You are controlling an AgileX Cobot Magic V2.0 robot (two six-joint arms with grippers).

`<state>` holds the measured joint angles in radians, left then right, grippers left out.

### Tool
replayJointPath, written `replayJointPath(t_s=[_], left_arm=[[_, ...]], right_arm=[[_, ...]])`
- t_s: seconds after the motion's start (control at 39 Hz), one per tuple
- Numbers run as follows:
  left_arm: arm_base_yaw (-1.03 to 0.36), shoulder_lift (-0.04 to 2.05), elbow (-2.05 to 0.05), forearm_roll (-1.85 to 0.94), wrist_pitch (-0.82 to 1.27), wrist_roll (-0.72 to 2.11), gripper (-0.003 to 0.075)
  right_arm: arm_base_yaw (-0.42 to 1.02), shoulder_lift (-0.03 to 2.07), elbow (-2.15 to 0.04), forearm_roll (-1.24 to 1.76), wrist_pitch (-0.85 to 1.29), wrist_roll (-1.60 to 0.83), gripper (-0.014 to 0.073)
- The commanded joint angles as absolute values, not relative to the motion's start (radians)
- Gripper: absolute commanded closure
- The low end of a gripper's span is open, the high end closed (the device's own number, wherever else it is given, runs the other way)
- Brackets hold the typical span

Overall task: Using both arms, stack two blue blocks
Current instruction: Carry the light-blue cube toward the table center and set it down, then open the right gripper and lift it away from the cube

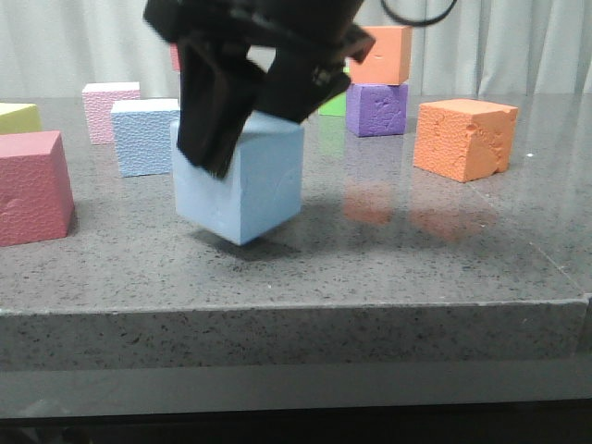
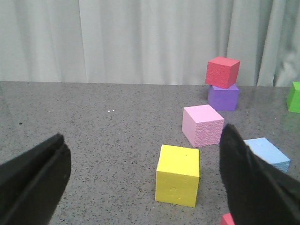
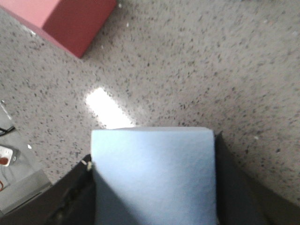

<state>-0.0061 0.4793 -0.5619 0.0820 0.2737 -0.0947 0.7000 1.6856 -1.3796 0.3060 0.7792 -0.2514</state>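
Observation:
My right gripper is shut on the smooth blue block near the middle of the table. The block hangs tilted, its lower corner close to the tabletop; I cannot tell whether it touches. In the right wrist view the block fills the gap between both fingers. The pebbled blue block rests on the table behind and to the left; it also shows in the left wrist view. My left gripper is open and empty above the table, and it is out of the front view.
A red cube sits at the left edge, with pink and yellow cubes behind. An orange cube is at the right. An orange cube stands on a purple one at the back. A yellow cube lies ahead of the left gripper.

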Motion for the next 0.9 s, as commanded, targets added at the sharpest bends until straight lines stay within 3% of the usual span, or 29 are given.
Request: replayJointPath(t_s=[0.0, 0.33, 0.59, 0.87], left_arm=[[-0.005, 0.489, -0.6, 0.083, 0.187, -0.097, 0.0105], [-0.005, 0.489, -0.6, 0.083, 0.187, -0.097, 0.0105], [-0.005, 0.489, -0.6, 0.083, 0.187, -0.097, 0.0105], [-0.005, 0.489, -0.6, 0.083, 0.187, -0.097, 0.0105]], right_arm=[[0.698, 1.657, -1.415, 0.308, 0.755, -0.262, 0.0305], [0.696, 1.657, -1.412, 0.278, 0.759, -0.262, 0.0279], [0.696, 1.649, -1.416, 0.278, 0.773, -0.262, -0.0068], [0.694, 1.571, -1.549, 0.259, 0.885, -0.236, -0.0012]])
